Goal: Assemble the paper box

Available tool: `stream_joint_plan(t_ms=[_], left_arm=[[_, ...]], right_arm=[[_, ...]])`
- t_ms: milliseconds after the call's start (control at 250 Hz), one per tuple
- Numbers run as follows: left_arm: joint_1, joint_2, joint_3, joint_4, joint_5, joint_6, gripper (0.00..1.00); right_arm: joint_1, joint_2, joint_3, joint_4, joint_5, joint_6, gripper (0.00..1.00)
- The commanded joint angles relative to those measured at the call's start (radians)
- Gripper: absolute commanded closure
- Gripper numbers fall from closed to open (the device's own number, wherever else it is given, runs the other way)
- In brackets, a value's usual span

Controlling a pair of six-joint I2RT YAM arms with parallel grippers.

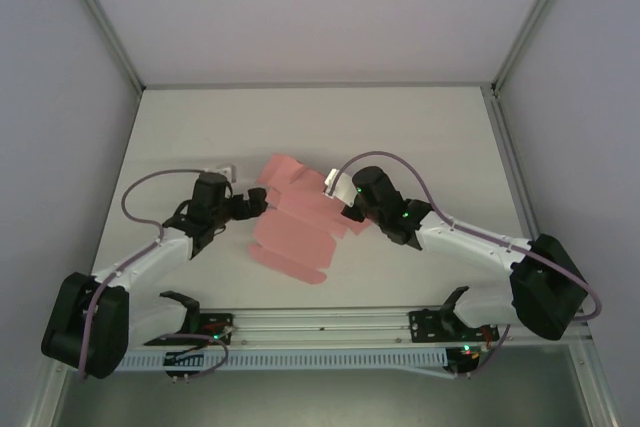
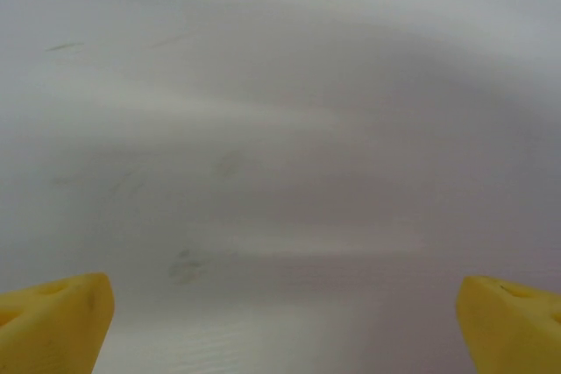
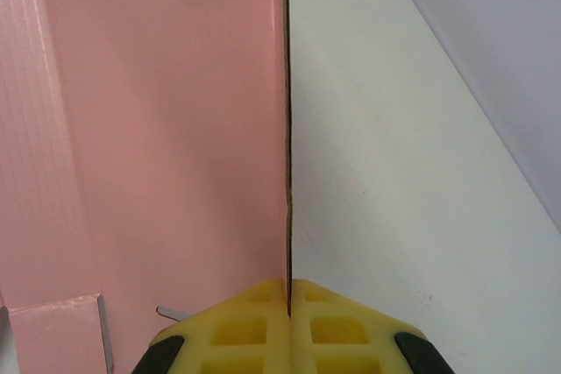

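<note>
Pink card of the paper box (image 1: 295,222) is clamped edge-on between the right fingers (image 3: 237,330); the left fingers (image 2: 53,321) stand apart beside its other edge. Tugging one-handed may crease or tear it.

No text, label, brand, number or sign can be read anywhere.

paper box (image 1: 293,219): pale pink, faint fine ribbing up close
table (image 1: 430,147): plain white, a few grey scuffs
left hand (image 1: 258,204) pads (image 2: 53,326): yellow
right hand (image 3: 288,304): yellow pads, black trim
arms (image 1: 150,257): white links, black joints
cables (image 1: 140,192): purple-grey
</note>
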Motion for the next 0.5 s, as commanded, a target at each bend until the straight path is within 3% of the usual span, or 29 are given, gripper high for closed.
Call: stream_joint_plan(t_ms=[0,240,407,495], left_arm=[[-0.005,-0.004,-0.021,0.130,0.136,0.061,0.00],[-0.038,0.015,-0.035,0.161,0.115,0.071,0.00],[-0.118,0.115,-0.012,0.167,-0.115,0.093,0.00],[-0.126,0.176,0.013,0.158,-0.144,0.096,0.00]], right_arm=[[-0.008,-0.029,0.003,0.039,-0.022,0.041,1.00],[-0.010,-0.027,-0.002,0.062,-0.081,0.051,1.00],[-0.010,-0.015,0.008,0.069,-0.103,0.057,1.00],[-0.007,-0.005,0.018,0.063,-0.116,0.054,1.00]])
